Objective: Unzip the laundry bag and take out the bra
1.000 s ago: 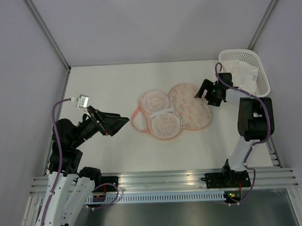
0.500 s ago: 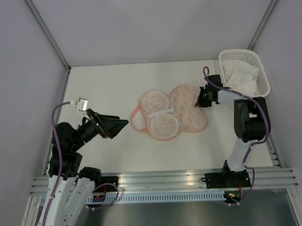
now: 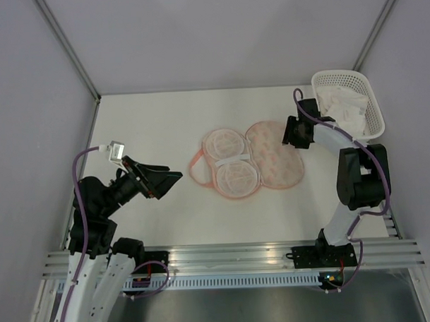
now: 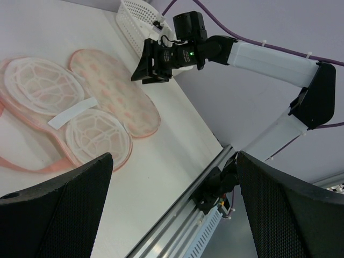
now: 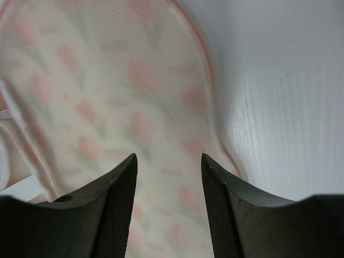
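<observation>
Both jaws apart, right gripper (image 3: 288, 136) reopened above laundry bag (image 3: 273, 162), left gripper (image 3: 170, 184) unchanged, wide.

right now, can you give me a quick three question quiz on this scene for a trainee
1. Fill in: the white basket sits at the table's far ___ corner.
2. True or false: the left hand is clear of the laundry bag.
3. What lies under the right hand? A the basket, B the laundry bag's printed flap, C bare table.
Key: 1 right; 2 true; 3 B.
</observation>
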You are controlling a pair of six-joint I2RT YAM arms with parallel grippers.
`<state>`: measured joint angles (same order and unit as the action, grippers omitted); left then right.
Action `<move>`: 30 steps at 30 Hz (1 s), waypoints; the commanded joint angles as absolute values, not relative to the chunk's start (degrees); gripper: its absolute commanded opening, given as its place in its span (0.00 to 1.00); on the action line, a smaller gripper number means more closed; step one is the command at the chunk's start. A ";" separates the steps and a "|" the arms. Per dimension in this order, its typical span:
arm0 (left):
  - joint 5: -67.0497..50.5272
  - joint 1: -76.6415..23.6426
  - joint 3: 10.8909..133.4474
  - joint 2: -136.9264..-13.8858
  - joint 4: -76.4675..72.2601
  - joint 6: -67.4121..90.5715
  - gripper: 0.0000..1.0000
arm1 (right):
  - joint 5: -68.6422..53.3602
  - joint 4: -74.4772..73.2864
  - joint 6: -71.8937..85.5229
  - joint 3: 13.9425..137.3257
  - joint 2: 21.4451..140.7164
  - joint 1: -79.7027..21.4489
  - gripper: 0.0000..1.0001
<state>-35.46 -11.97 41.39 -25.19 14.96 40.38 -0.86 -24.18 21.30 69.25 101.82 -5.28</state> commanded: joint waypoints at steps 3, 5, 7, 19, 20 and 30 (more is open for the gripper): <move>-34.45 -11.69 40.96 -24.52 15.38 38.06 1.00 | 13.87 -31.02 24.60 67.51 98.45 -8.17 0.58; -34.54 -11.69 40.96 -24.70 15.38 38.14 1.00 | 17.48 -30.68 26.27 63.74 95.47 -9.31 0.57; -34.98 -11.69 40.96 -24.70 15.38 38.14 1.00 | 19.15 -29.71 27.24 60.75 93.00 -9.67 0.56; -36.21 -11.69 40.17 -24.44 14.41 38.58 1.00 | 25.23 -28.04 32.17 50.02 83.05 -8.70 0.44; -36.21 -11.69 40.17 -24.17 14.50 38.58 1.00 | 24.62 -27.52 32.25 49.84 83.84 -8.61 0.40; -34.37 -11.69 40.61 -21.97 17.40 37.53 1.00 | 18.29 -22.15 31.38 46.85 86.13 -6.50 0.28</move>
<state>-35.46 -11.97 40.12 -22.37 17.39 39.70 20.78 -25.63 31.31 47.79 85.60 -7.16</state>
